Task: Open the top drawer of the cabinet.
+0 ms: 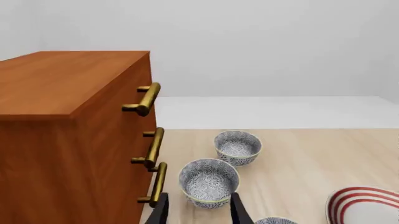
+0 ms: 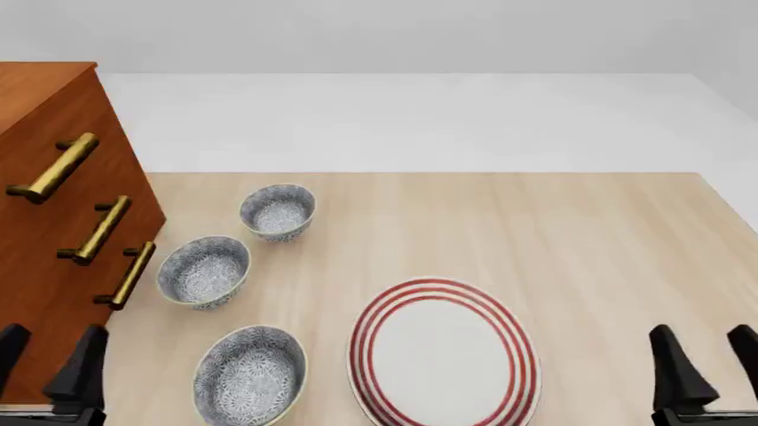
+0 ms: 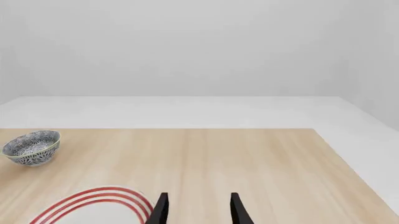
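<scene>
While the left hand hangs low at the near corner of the cabinet, its fingers are seen spread apart with nothing between them, and no contact with the wood can be made out. From that hand the top drawer lies forward and well above, its brass handle being the highest and farthest of three bars on the cabinet's front face. The long axis of that handle is judged to run level along the drawer front, which faces across the bench towards the right arm's side, so the pull would be taken away from the cabinet in that direction. The right hand is also held open and empty, far from the cabinet across the bench; the left arm is plainly the nearer.

Just off the cabinet's front a row of three patterned bowls is seen: the near bowl, the middle bowl and the far bowl. The red-striped plate lies beyond them from the cabinet. Open room is left above the bowls, at the top handle's height.
</scene>
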You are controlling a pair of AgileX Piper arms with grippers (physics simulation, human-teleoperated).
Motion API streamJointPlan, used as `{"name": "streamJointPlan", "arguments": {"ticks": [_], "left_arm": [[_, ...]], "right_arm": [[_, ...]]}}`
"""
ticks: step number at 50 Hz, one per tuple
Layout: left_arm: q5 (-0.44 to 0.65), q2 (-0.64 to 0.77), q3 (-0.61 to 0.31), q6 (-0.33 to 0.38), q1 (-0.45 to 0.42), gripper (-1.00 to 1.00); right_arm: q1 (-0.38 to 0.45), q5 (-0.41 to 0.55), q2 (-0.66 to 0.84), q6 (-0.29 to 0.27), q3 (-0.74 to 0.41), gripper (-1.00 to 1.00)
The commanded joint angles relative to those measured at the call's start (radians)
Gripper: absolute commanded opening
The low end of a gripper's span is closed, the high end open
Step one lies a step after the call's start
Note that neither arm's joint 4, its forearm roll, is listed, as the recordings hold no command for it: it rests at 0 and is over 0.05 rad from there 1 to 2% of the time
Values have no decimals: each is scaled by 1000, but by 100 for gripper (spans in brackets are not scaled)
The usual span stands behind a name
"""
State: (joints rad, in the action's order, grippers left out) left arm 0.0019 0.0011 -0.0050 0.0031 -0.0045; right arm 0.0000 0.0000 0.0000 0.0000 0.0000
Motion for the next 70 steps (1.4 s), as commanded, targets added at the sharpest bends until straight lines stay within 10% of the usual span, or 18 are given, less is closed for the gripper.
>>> {"name": "streamJointPlan", "arguments": {"ticks": [1,21,58,70], "left_arm": [[1,0,-8,7,-11,100],[30,-1,-65,18,17,100],[-164,-1,-39,627,39,100],[-163,0,-40,714,30,100]], "right_arm": [[0,0,0,0,0,100],[0,0,0,0,0,100],[0,0,0,0,0,100],[0,0,0,0,0,100]]}}
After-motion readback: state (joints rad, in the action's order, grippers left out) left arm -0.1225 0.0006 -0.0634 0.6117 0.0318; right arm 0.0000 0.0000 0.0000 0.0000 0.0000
